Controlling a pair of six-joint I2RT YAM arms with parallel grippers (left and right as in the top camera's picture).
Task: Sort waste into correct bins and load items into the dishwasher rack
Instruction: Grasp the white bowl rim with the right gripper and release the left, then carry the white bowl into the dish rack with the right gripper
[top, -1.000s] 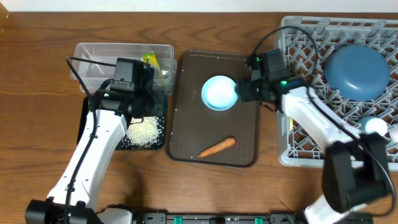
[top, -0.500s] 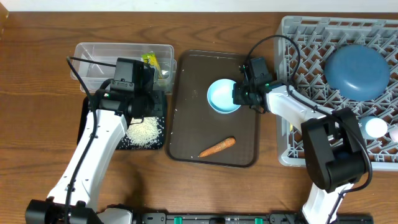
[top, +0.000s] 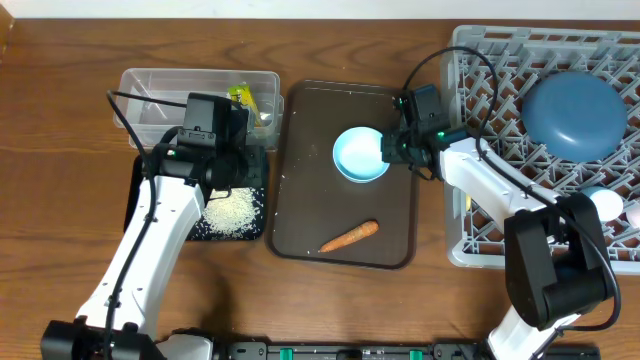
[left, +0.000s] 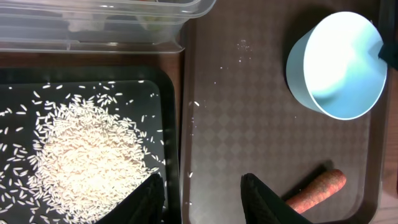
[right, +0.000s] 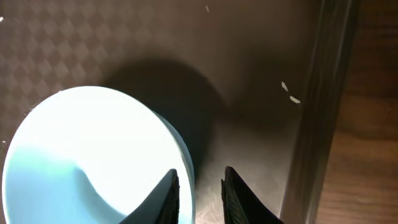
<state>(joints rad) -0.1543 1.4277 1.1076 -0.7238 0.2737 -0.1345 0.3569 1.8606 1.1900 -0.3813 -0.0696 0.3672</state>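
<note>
A light blue cup (top: 360, 155) (left: 336, 65) (right: 93, 155) stands on the dark brown tray (top: 300, 200). My right gripper (top: 388, 150) (right: 199, 171) is part open around its right wall, one finger inside the rim and one outside. My left gripper (top: 238, 165) (left: 202, 180) hangs open and holds nothing, above the edge between the black tray (top: 200, 235) and the brown tray. A heap of white rice (top: 232, 212) (left: 87, 155) lies in the black tray. An orange carrot stick (top: 350, 236) (left: 317, 190) lies on the brown tray. The clear tub (top: 160, 85) holds a yellow-green wrapper (top: 241, 97).
The grey dishwasher rack (top: 480, 230) fills the right side, with a dark blue dish (top: 575, 112) face down in it and a small pale cup (top: 603, 203) near its front right. Stray rice grains dot the brown tray (left: 249, 112). Bare wooden table lies around the containers.
My right gripper has partly closed around the light blue cup's wall, and the cup has shifted slightly right and toward the front. The left arm has not moved.
</note>
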